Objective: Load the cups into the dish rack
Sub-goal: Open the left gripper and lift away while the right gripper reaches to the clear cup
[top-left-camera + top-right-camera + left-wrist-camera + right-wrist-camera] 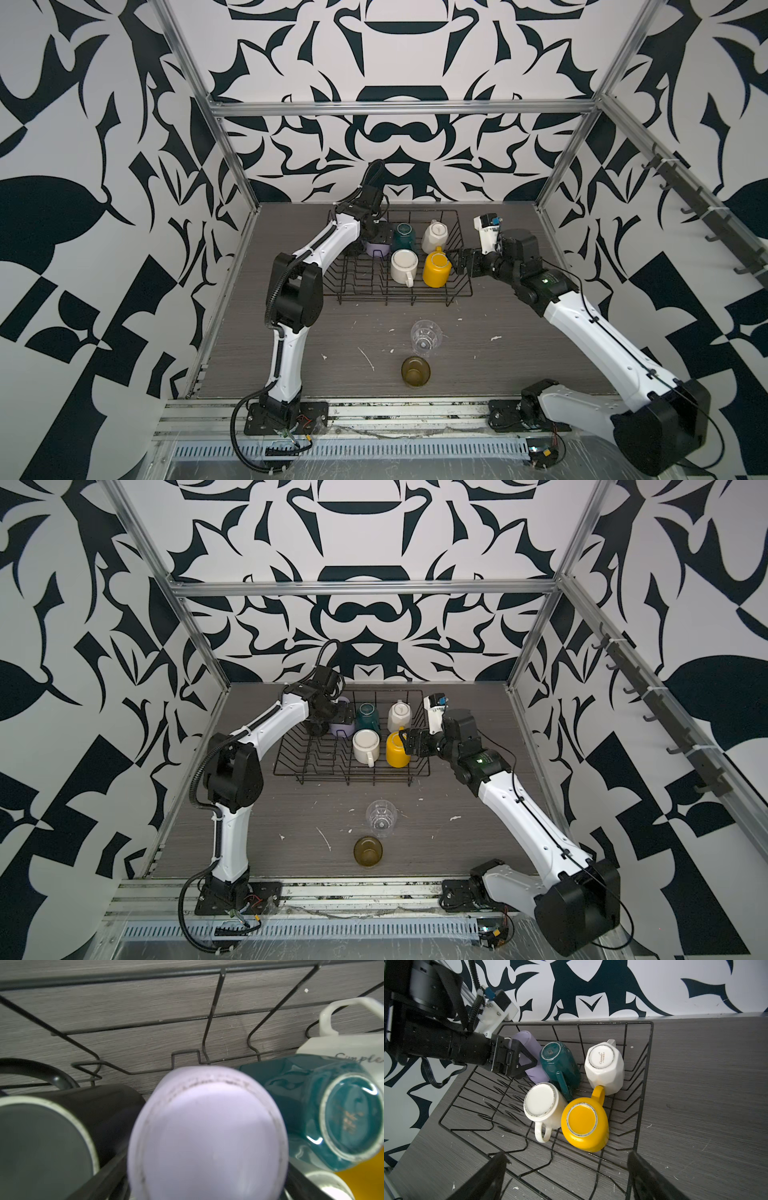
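Note:
The black wire dish rack [399, 297] holds several cups upside down or tipped: a teal mug [404, 237], a faceted white mug [435, 237], a plain white mug [542, 1103], a yellow mug [583, 1124], a black mug [52, 1136] and a lilac tumbler [207, 1136]. My left gripper [376, 235] reaches into the rack's back left corner, its jaws wide on either side of the tumbler, which rests on the wires. My right gripper [568, 1155] hangs open and empty over the rack's right rim beside the yellow mug. A clear glass [426, 337] and an amber-olive glass [415, 372] stand on the table in front.
The grey wood table [519, 353] carries small white specks. Upright divider prongs [500, 1095] fill the rack's left half. Patterned walls and metal frame posts [232, 158] close in the back and sides. Both arm bases sit at the front edge.

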Available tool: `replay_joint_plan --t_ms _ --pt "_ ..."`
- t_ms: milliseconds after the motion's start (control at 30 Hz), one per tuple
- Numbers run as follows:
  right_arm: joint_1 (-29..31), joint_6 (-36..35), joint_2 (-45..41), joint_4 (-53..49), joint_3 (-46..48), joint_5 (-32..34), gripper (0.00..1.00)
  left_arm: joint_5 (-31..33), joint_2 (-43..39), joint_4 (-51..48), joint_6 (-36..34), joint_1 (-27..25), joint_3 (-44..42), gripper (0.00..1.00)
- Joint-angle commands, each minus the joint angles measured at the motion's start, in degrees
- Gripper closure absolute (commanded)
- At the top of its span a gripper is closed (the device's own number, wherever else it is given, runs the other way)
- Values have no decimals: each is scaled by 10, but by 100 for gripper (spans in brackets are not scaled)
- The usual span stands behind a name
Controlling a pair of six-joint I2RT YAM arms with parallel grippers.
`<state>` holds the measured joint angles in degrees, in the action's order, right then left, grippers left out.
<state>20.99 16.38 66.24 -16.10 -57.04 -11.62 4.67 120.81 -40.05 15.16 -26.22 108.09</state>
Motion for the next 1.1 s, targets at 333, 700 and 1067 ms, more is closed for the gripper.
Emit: replay_joint_plan --t_ms 333,700,1067 --pt "71 -44 38 -144 -68 16 24 43 -236 188 15 6 -197 6" --pt "206 -14 38 -254 -18 88 34 83 -432 440 18 7 -429 2" --pt "251 28 42 -259 29 97 42 106 -515 505 5 7 -503 0"
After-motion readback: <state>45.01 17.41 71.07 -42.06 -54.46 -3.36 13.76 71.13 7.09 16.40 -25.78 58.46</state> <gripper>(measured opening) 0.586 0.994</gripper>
